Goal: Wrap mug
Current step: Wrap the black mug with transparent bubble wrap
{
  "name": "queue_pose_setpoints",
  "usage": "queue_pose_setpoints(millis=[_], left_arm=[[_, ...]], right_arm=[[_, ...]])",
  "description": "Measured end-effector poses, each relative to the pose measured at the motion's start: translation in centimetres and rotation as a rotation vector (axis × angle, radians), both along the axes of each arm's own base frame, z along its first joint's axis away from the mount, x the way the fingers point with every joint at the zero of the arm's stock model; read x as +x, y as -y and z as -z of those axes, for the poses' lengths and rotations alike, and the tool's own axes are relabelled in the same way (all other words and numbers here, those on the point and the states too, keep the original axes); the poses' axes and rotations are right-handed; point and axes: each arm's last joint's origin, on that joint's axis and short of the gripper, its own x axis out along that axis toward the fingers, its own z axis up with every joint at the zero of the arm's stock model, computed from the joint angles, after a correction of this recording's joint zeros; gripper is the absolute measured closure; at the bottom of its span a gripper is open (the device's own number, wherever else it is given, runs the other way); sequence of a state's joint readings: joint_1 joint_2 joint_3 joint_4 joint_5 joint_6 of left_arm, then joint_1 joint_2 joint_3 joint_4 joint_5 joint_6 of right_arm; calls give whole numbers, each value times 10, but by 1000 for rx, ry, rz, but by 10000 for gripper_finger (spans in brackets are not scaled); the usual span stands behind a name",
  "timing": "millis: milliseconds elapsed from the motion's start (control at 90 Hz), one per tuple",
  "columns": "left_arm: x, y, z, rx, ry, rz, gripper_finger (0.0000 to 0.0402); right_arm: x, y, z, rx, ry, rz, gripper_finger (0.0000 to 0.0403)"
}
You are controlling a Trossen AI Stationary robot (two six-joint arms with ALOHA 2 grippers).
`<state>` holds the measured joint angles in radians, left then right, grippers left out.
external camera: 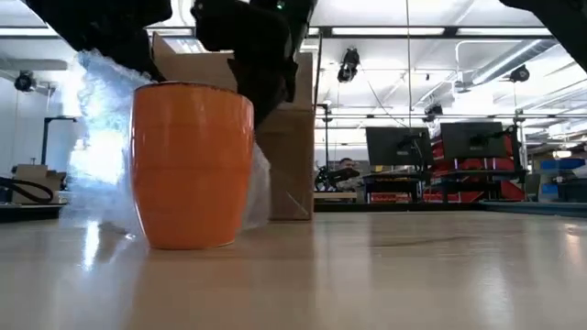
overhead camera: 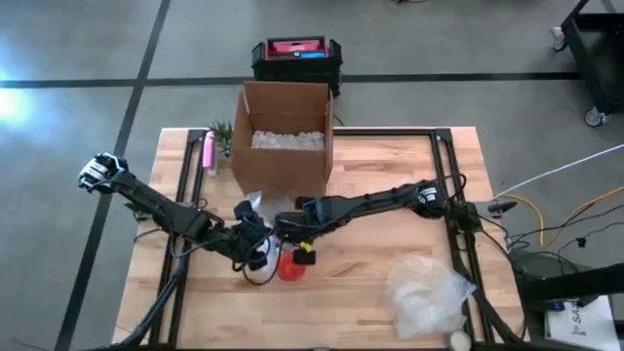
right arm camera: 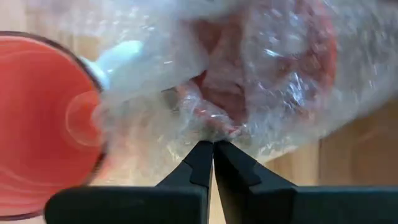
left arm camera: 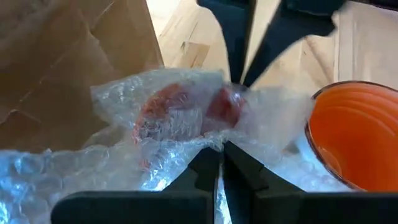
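Now both pincers, left (left arm camera: 221, 149) and right (right arm camera: 213, 146), pinched on bubble wrap (left arm camera: 180, 118) beside orange mug (external camera: 191, 165).

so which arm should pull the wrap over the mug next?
Probably left: left gripper is shut on the bubble wrap beside the mug. Right gripper also pinches it.

Mug (overhead camera: 291, 266) before box (overhead camera: 284, 136); loose wrap (overhead camera: 429, 292) to its right.

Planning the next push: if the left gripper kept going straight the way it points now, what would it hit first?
The left gripper, shut on the bubble wrap, would press further into that wrap first. Just beyond it looks to be the right gripper's fingers, pinching the same sheet. The orange mug sits off to one side, probably outside that line.
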<state>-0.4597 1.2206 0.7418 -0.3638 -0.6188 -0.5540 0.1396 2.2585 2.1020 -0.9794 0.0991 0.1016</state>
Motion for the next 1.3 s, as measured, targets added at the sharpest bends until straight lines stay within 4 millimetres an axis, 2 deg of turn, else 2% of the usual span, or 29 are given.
queue_pose_setpoints(millis=[200, 344, 456, 556, 644, 711, 844, 944, 1078, 1300], left_arm=[[16, -8, 4, 47, 22, 10, 401], [18, -10, 6, 41, 11, 10, 401], [18, -10, 6, 47, 5, 18, 401], [18, -10, 7, 47, 2, 20, 401], [17, -10, 7, 48, -2, 20, 401], [17, -10, 8, 48, -2, 20, 401], [17, -10, 9, 47, -9, 17, 401], [15, -10, 11, 53, -29, 25, 401], [15, -10, 12, 53, -32, 29, 401], [16, -10, 9, 55, -14, 28, 395]], right_arm=[[6, 1, -1, 0, 58, -27, 403], [0, 2, -5, -19, 9, -41, 403], [-6, 2, -25, -33, -6, -63, 403], [-10, 4, -51, -37, 61, -80, 403], [-5, 9, -62, -46, 147, -90, 403], [1, 17, -59, -48, 186, -85, 403], [14, 29, -30, -53, 178, -86, 403], [18, 34, -18, -56, 174, -88, 403], [18, 34, -18, -64, 173, -101, 403], [15, 32, -42, -74, 248, -125, 403]])
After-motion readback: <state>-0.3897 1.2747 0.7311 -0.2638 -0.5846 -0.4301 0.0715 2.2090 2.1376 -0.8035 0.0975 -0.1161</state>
